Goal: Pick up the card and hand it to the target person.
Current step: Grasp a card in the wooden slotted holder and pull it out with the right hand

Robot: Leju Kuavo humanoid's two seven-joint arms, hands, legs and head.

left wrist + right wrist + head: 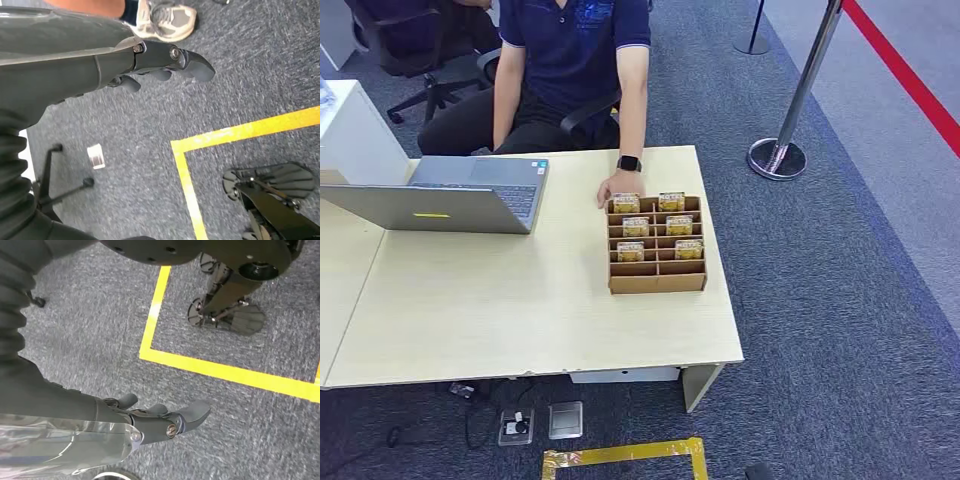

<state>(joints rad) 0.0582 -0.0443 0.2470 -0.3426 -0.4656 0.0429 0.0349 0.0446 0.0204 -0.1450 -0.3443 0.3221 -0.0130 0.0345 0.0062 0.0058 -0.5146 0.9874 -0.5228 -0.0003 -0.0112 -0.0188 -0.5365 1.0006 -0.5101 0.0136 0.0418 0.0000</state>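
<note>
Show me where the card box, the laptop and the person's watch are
Card box (pixel 656 282): head view, its plain front wall.
Laptop (pixel 433 207): head view, the grey lid's back.
Watch (pixel 629 164): head view, the black band on the wrist.

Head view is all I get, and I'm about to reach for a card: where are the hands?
Observer: The left hand hangs over grey carpet, holding nothing.
Operator: And the other one?
Observer: The right hand hangs over the carpet too, empty, fingers apart.
Operator: Anything on the floor by them?
Observer: A person's shoe stands just beyond the left hand, and a yellow tape line runs past the right hand.
</note>
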